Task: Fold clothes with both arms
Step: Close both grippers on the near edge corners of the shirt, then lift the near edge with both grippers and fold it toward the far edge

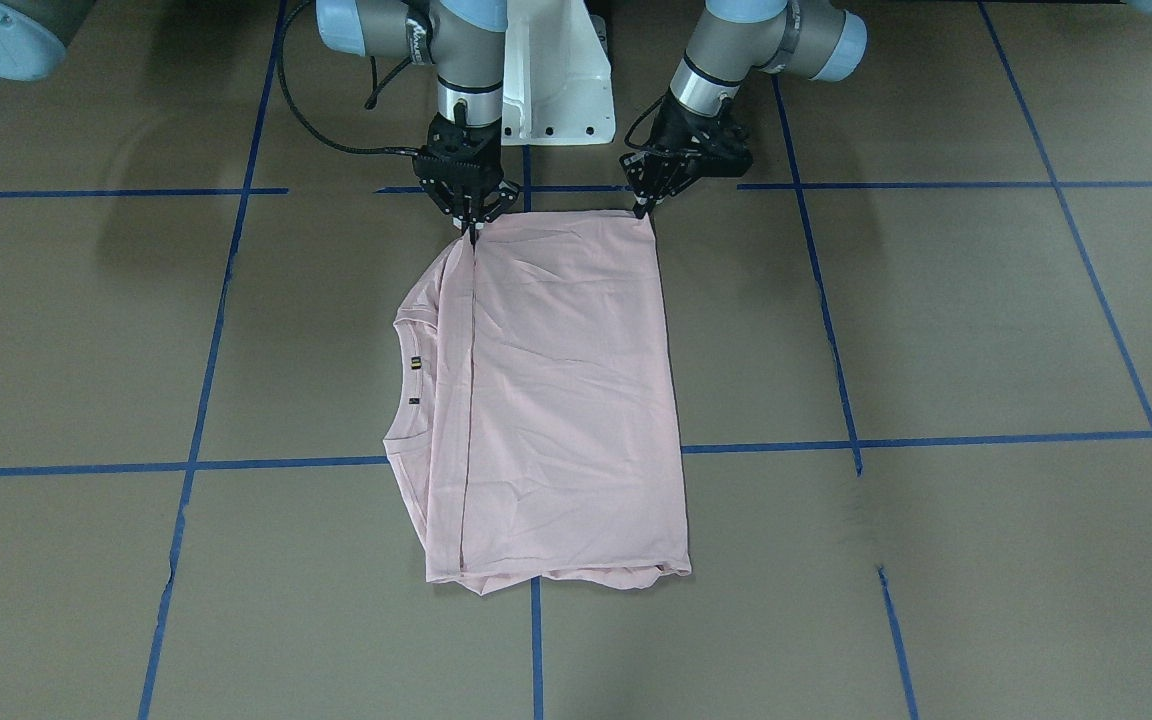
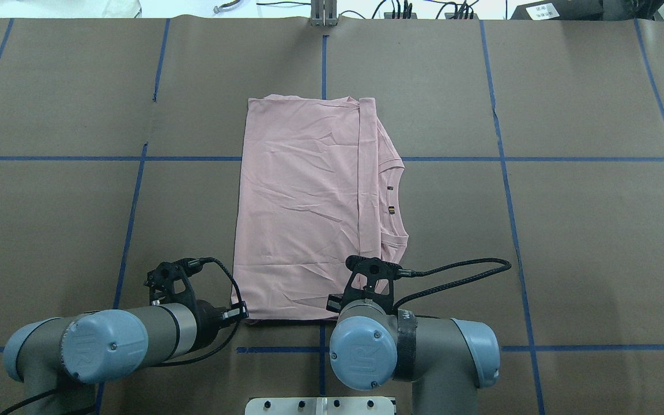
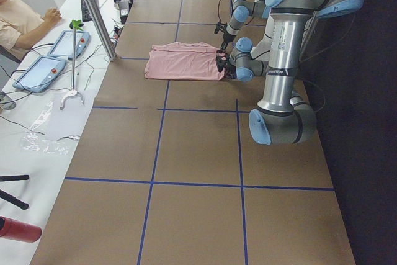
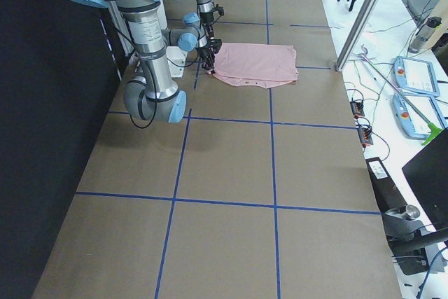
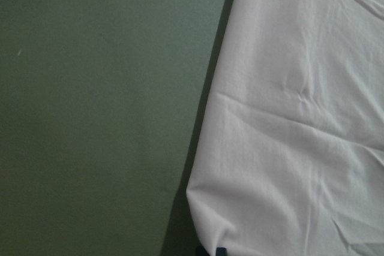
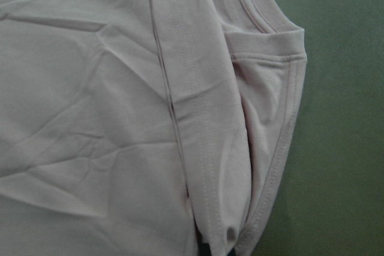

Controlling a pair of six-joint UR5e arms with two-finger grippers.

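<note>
The pale pink T-shirt (image 1: pixel 566 400) lies folded lengthwise on the brown table, print hidden, neckline and small dark tag (image 1: pixel 416 364) toward the robot's right. It also shows in the overhead view (image 2: pixel 303 213). My left gripper (image 1: pixel 644 210) is shut on the near corner of the folded edge; the left wrist view shows that corner (image 5: pixel 207 232) puckered at the fingertips. My right gripper (image 1: pixel 471 232) is shut on the near edge at the hem seam, beside the sleeve; the right wrist view shows the cloth (image 6: pixel 222 232) pinched. Both hold the cloth low at the table.
The white pedestal base (image 1: pixel 556 90) stands just behind the grippers. Blue tape lines (image 1: pixel 236 465) cross the table. In the exterior left view a metal post (image 3: pixel 93 10), tablets (image 3: pixel 37 72) and a seated person (image 3: pixel 18 20) are along the far side.
</note>
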